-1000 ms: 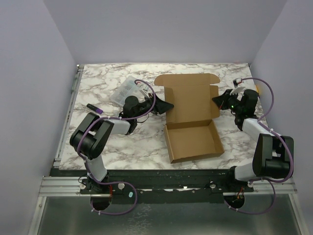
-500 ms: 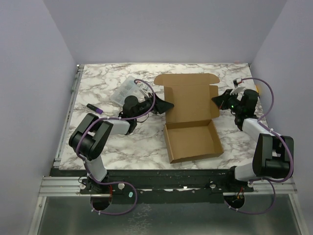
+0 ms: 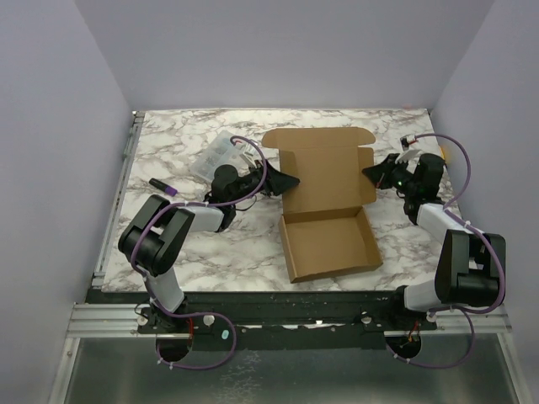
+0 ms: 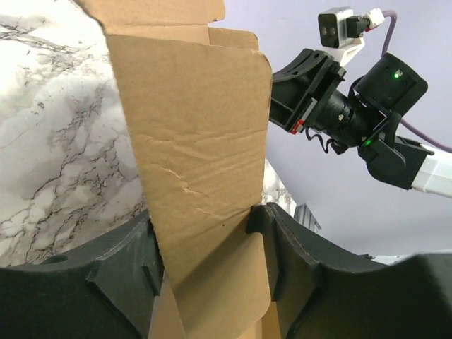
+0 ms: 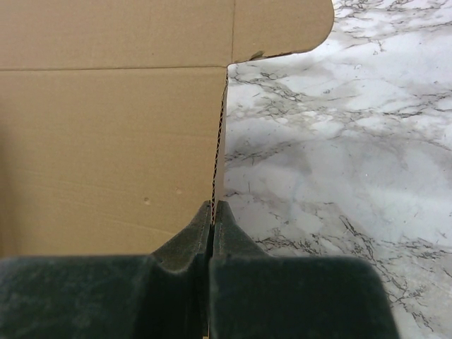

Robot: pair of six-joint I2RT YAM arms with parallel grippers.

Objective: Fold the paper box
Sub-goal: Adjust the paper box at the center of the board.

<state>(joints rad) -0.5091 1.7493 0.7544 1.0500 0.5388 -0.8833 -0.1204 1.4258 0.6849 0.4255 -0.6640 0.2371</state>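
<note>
The marble-patterned table (image 3: 168,244) is being used to bear the paper box (image 3: 324,181), whose shallow tray is lying toward the arm bases with the lid opened out beyond it. At the box's left edge, a side flap (image 4: 198,141) is being straddled by the left gripper (image 3: 285,181); the jaws are being held apart, with the flap standing between them and touching both fingers (image 4: 282,247). At the box's right edge, the thin cardboard (image 5: 106,141) is being pinched by the right gripper (image 5: 212,208), its fingers pressed together on it. A clear plastic case (image 3: 217,156) is being left well to the box's left, and a small dark pen-like thing (image 3: 160,184) is lying farther left again.
</note>
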